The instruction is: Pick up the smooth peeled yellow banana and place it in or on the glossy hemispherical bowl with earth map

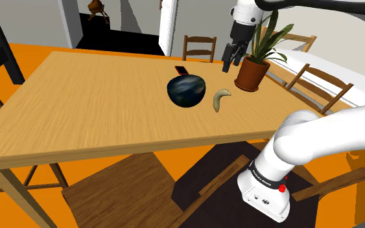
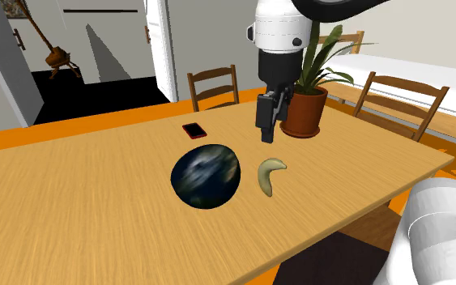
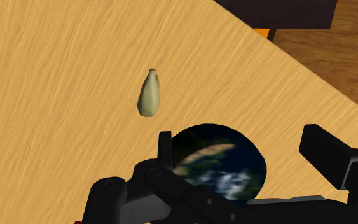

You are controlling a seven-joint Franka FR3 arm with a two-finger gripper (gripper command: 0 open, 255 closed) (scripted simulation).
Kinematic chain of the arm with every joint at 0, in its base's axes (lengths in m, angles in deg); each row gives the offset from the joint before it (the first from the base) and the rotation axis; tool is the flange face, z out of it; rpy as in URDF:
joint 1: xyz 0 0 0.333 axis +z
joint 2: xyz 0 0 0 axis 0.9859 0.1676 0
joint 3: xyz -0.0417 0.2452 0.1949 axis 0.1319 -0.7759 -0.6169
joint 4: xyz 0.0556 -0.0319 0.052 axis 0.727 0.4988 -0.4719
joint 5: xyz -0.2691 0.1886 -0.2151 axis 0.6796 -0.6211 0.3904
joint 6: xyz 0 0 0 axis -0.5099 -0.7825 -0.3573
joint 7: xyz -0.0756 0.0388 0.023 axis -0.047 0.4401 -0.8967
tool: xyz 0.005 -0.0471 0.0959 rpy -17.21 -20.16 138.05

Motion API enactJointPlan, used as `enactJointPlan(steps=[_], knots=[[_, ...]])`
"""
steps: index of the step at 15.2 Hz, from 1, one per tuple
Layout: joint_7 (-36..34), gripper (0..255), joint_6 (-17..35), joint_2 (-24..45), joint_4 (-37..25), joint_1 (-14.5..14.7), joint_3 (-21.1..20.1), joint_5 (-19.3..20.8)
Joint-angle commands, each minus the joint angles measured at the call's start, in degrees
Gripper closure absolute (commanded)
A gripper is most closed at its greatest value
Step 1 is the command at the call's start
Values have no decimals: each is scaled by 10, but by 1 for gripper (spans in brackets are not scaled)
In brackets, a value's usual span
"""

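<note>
Gripper [image 2: 266, 129] hangs above the table [image 2: 72, 219], jaws wide apart and holding nothing. It stands over the strip between the banana [image 2: 269, 176] and the plant pot [image 2: 302, 113] at the far side. The banana, pale yellow-grey and curved, lies flat on the bare wood, untouched. The bowl [image 2: 206, 176], dark and glossy with an earth map, sits just beside it on the shoulder view's left, apart from it. A red phone [image 2: 194, 129] lies beyond the bowl, farther off. The pick is judged not yet begun.

Risks noted:
- The banana is smooth and curved, so a pinch off its middle could let it swivel or slip out.
- With the fingers spread this wide, a descent drifting toward the bowl could knock that bowl aside.
- The plant's leaves hang close by the wrist and may be brushed on a lift.
- I cannot tell whether the bowl's opening faces up. If the rounded side is uppermost, the banana may slide off when set down.

No brand, label or legible writing found on any item.
</note>
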Motion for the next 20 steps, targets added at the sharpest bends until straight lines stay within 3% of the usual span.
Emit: enactJointPlan(steps=[1, 12, 20], knots=[[0, 0, 0, 0, 0, 0, 0, 0], [55, 0, 74, 173, 16, -39, 85, 37], [53, 0, 133, 174, 73, -44, 92, 45]])
